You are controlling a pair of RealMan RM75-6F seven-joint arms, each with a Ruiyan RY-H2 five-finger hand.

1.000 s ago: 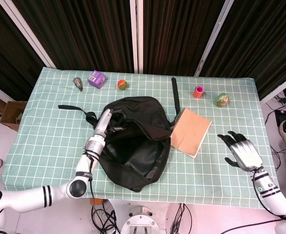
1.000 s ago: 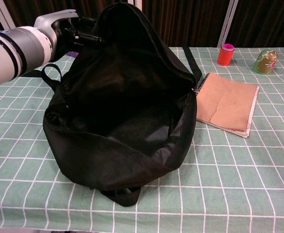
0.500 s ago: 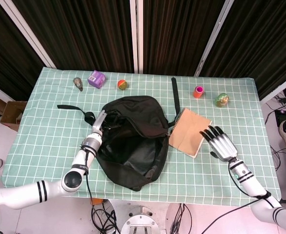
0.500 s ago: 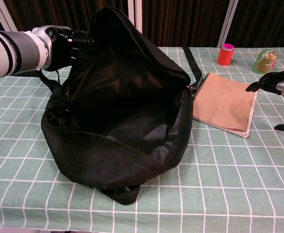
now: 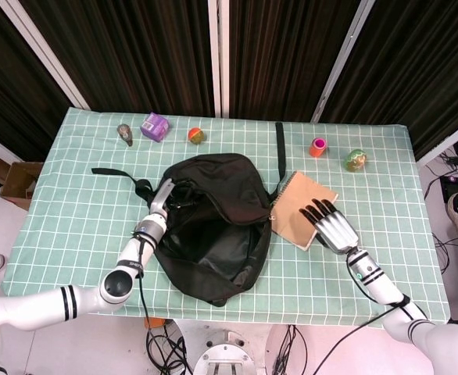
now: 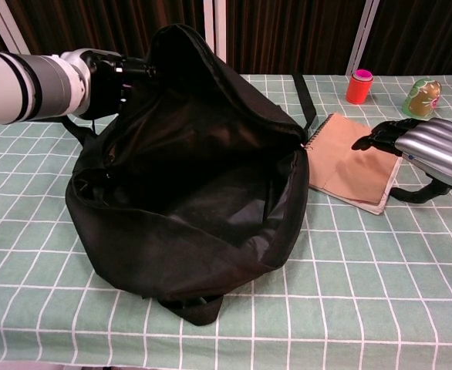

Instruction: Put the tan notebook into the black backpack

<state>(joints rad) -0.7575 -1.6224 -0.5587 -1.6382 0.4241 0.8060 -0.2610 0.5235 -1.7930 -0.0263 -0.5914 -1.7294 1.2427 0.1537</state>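
The black backpack (image 5: 213,226) lies mid-table with its mouth gaping toward me, and in the chest view the backpack (image 6: 195,193) shows a dark, hollow inside. My left hand (image 5: 169,197) grips the rim at the upper left and holds it up, as the left hand (image 6: 106,73) also shows in the chest view. The tan spiral notebook (image 5: 295,211) lies flat just right of the backpack. My right hand (image 5: 330,228) lies over its near right edge. The fingers (image 6: 388,132) stretch across the notebook (image 6: 345,162), with the thumb apart beside its corner.
Along the far edge stand a grey object (image 5: 125,133), a purple box (image 5: 154,126), an orange ball (image 5: 196,135), a pink cup (image 5: 318,146) and a green egg-shaped toy (image 5: 356,160). A black strap (image 5: 280,152) runs back from the backpack. The checked green tablecloth (image 5: 385,195) covers the table.
My right hand has swung in from the table's right side and now lies over the notebook's edge. The notebook has shifted slightly. My left hand still holds the backpack rim, a little lower.
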